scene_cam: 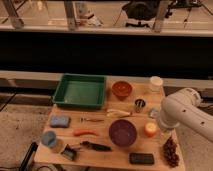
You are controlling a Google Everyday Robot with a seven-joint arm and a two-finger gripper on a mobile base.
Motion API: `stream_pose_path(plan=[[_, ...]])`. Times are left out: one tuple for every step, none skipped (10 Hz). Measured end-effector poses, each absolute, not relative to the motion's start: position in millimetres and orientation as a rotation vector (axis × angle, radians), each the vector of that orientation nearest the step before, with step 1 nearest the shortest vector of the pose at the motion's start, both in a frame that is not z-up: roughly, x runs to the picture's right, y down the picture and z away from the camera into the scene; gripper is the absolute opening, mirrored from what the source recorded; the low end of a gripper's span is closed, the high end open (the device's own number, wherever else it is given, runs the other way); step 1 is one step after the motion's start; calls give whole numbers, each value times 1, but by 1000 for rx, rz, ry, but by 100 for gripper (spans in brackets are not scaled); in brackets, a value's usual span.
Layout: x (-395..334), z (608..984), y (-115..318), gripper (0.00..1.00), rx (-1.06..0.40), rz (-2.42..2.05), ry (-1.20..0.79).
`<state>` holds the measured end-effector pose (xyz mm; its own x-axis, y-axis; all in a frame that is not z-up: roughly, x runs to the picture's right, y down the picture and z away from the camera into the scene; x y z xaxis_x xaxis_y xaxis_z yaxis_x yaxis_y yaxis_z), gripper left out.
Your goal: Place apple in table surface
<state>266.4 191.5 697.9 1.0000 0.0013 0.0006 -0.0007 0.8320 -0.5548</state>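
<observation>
The apple (150, 129), small, round and orange-yellow, rests on the light tan table surface (106, 155), just right of the purple bowl (122, 132). My white arm comes in from the right and bends down beside the apple. My gripper (165, 134) hangs at its lower end, close to the apple's right side, mostly hidden by the arm. I cannot tell whether it touches the apple.
A green tray (80, 91) stands at the back left. A terracotta bowl (121, 90), a white cup (156, 84) and a small metal cup (139, 104) stand at the back. Dark grapes (171, 152), a black block (141, 158), a carrot-like piece (86, 132) and a blue sponge (60, 121) lie in front.
</observation>
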Motion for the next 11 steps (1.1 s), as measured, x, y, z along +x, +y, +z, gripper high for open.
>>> stream_pose_path(plan=[[268, 703, 193, 80, -588, -3, -5], [266, 708, 196, 80, -590, -7, -11], [266, 712, 201, 80, -590, -12, -22], [266, 715, 205, 80, -582, -21, -30], [266, 718, 208, 80, -574, -27, -38], [264, 723, 210, 80, -571, -33, -47], [261, 730, 210, 80, -566, -40, -58], [261, 736, 210, 80, -563, -43, -61], [259, 741, 210, 80, -563, -44, -67], [258, 748, 209, 80, -563, -47, -72], [257, 755, 209, 80, -564, -46, -78]])
